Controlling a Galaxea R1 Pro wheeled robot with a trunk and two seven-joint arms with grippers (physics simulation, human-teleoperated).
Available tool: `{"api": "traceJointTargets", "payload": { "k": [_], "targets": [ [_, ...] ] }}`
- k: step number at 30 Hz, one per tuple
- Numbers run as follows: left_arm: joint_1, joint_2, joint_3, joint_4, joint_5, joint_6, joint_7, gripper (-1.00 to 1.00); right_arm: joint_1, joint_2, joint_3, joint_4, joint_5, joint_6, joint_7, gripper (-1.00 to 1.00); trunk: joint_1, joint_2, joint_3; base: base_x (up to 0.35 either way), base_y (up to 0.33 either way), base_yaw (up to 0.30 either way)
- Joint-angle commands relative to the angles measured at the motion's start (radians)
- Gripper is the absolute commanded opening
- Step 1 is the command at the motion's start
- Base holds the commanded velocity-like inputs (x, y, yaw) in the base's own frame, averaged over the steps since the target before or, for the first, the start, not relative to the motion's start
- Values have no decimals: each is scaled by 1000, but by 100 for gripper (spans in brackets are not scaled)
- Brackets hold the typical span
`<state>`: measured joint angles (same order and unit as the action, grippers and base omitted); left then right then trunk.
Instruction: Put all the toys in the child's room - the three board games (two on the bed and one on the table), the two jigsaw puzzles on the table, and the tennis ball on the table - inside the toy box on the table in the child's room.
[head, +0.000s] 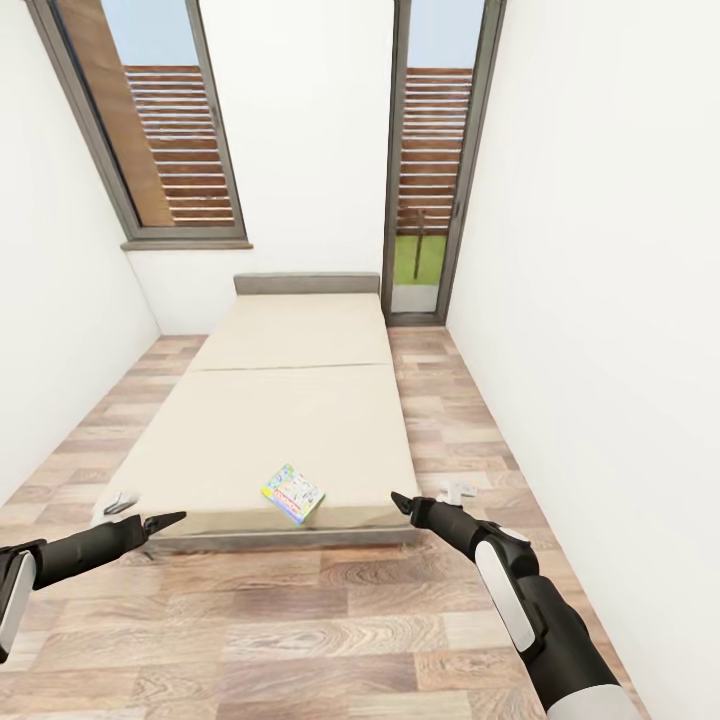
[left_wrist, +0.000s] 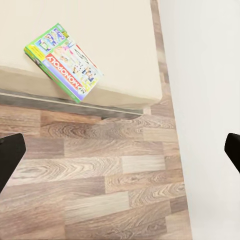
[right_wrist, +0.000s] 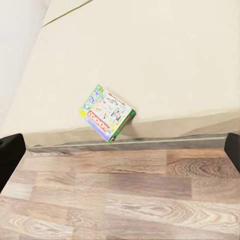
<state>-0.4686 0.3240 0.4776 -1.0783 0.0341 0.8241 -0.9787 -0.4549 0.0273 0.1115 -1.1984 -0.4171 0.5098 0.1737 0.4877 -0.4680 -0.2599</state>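
One board game (head: 292, 492) lies flat on the bed (head: 290, 420), near the foot edge & angled to it, a corner close to the lip. It's a thin rectangular box w/ green border and red logo band (lettering reads Monopoly in the left wrist view). Left gripper (head: 165, 521) and right gripper (head: 400, 501) hover over the floor (head: 300, 620) short of the bed, either side of the box, both well apart from it. Wrist views show each pair of fingertips spread wide, nothing between them.

Likely step: approach and pick. Robot should prob. roll closer first, then bring one gripper low along the mattress and pinch across the box's thin edge at the overhang-side corner; a flat lid gives little to grab from above.

Mattress is plain cream, matte, soft-looking, w/ a seam across the middle; frame dark grey; floor wood plank, varied grain.
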Motion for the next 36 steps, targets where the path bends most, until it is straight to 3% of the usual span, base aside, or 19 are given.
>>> {"api": "traceJointTargets", "payload": {
  "k": [1,15,26,36],
  "targets": [
    [-1,0,1,0,3,9,-1,100,-1,0,-1,-1,-3,4,1,100,4,-9,-3,0,0,0],
    [-1,0,1,0,3,9,-1,100,-1,0,14,-1,-3,-5,1,100,58,-107,-25,0,0,2],
    [-1,0,0,0,3,9,-1,100,-1,0,18,0,-2,-7,1,100,100,-184,-56,0,0,2],
    [-1,-1,-1,0,3,9,-1,100,-1,0,19,40,-2,-80,-1,100,139,-254,-87,0,0,0]
  ]
}}
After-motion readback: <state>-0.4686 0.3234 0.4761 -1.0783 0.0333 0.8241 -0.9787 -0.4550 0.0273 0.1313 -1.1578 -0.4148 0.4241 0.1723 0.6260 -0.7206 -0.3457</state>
